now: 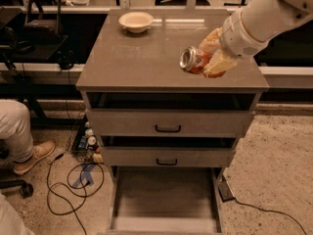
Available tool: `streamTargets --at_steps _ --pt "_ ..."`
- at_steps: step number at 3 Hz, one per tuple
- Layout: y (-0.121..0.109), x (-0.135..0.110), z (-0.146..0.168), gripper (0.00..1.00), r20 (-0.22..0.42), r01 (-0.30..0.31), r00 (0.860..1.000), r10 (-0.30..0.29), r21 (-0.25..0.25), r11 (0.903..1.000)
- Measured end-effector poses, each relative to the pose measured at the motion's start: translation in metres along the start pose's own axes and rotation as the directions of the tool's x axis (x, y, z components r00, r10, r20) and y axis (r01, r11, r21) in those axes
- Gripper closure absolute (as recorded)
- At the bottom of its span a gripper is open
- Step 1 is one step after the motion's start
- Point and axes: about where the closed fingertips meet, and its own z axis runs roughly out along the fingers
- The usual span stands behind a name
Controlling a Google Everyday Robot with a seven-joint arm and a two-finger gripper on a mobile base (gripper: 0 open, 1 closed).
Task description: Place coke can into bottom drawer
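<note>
The coke can (pixel 193 60) is orange-red with a silver top that faces left. It lies on its side in my gripper (pixel 211 56), lifted a little above the right part of the cabinet top (pixel 137 58). The gripper's cream fingers (pixel 218 62) are shut on the can, and the white arm reaches in from the upper right. The bottom drawer (pixel 165 196) is pulled open below, a wide shallow tray with a bare floor. It lies well below and slightly left of the can.
A cream bowl (pixel 136 21) stands at the back left of the cabinet top. Two upper drawers with black handles (pixel 167 129) sit closed. A person's leg and shoe (pixel 24 146) and loose cables (pixel 73 180) are on the floor at left.
</note>
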Motion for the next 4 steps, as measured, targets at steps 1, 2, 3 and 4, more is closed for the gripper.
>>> streamTargets --at_steps 1,2,3,4 --pt "0.013 0.007 0.003 1.0 -0.006 -0.015 1.0 0.015 -0.049 0.9987" --pt "0.047 0.028 0.024 1.0 -0.021 -0.112 0.994 0.11 -0.135 0.9844" --pt "0.086 0.05 0.05 1.0 -0.075 -0.212 0.977 0.2 -0.239 0.9475" --pt "0.124 0.056 0.104 1.0 -0.142 -0.267 0.963 0.229 -0.385 0.8835"
